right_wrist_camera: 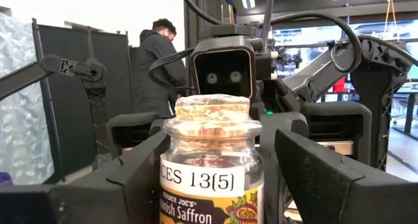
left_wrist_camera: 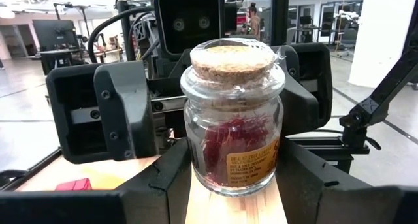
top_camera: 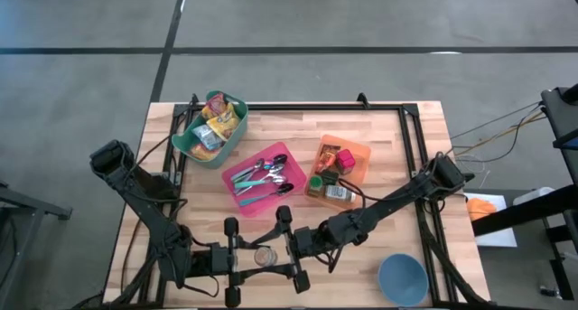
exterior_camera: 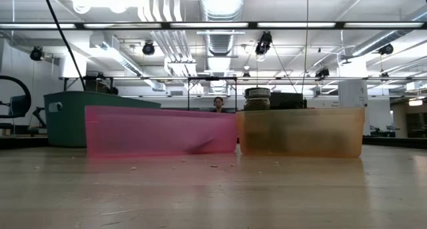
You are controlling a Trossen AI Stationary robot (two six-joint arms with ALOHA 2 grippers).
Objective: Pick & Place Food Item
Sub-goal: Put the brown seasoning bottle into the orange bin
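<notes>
Now | small cork-stoppered glass saffron jar (top_camera: 265, 255) is in the air between both hands above the wooden surface (top_camera: 379, 147) front edge | left hand (top_camera: 237, 259) clamps jar | right hand (top_camera: 291, 252) fingers spread, flanking jar.

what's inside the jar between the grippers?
Red saffron threads show through the jar, under a cork stopper. The label covers part of the glass, but the threads can be seen filling the lower part of the jar.
</notes>
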